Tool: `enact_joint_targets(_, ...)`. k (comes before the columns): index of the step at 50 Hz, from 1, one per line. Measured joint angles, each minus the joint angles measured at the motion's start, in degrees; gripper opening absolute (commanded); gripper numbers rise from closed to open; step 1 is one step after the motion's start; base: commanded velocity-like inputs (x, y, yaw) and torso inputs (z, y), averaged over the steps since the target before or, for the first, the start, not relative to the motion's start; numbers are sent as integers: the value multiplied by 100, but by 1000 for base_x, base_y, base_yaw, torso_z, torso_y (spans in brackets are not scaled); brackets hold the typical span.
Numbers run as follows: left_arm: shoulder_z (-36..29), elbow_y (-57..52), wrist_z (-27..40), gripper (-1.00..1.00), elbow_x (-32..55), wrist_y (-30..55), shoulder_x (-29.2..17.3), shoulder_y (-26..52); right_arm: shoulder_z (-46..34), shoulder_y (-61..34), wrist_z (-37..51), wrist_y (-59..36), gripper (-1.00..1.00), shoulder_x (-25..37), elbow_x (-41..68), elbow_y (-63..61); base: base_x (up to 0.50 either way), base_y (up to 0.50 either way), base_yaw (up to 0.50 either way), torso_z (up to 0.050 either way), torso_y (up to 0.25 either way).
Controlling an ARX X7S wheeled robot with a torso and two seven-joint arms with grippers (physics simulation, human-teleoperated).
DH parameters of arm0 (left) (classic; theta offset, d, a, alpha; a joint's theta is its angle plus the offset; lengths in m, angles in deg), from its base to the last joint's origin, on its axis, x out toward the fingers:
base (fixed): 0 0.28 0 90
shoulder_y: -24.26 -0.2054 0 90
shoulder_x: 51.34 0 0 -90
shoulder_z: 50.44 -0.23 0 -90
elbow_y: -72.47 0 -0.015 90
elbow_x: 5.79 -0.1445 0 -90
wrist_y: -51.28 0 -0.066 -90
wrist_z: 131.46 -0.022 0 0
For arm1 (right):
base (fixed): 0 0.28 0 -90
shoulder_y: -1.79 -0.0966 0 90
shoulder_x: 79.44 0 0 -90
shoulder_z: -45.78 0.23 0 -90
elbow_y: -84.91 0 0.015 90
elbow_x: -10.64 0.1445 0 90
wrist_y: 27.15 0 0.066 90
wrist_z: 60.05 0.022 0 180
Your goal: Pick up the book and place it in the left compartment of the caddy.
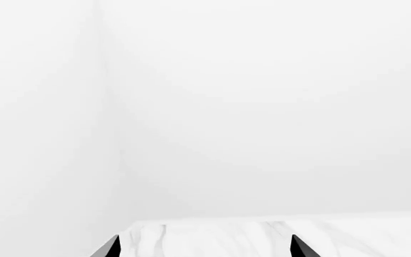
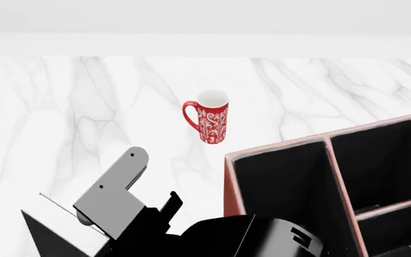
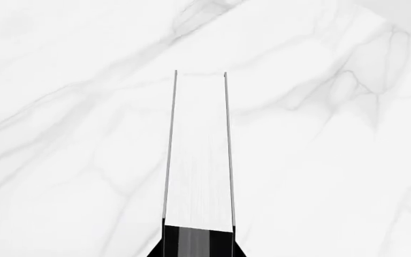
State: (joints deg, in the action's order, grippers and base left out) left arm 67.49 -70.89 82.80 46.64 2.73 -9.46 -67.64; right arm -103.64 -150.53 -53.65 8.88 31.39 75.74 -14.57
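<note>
The right gripper [image 3: 199,243] clamps the book [image 3: 199,160] by its edge, lifted over the marble table [image 2: 62,107]. At the frame's lower right, the caddy [image 2: 277,150] waits, its left compartment [image 2: 284,187] unfilled. The left gripper [image 1: 204,247] hangs open.

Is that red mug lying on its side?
No, in the head view the mug stands upright on the marble table, with its open mouth facing up and its handle out to one side.

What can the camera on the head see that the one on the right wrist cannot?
Only the head view shows the red mug standing on the marble table, the brown caddy with its black compartments, and the arm. Both views show the book, its white pages between thin black covers, held between the right fingers. Both show the white marble tabletop.
</note>
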Motion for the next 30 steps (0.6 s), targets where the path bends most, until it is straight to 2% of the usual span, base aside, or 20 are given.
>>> enact_joint_targets(30,-65,-19,54,100,-19,-32,-45,-13,937,-528,2269,-859,-100,235,2279,-978,0,0,0,0,1)
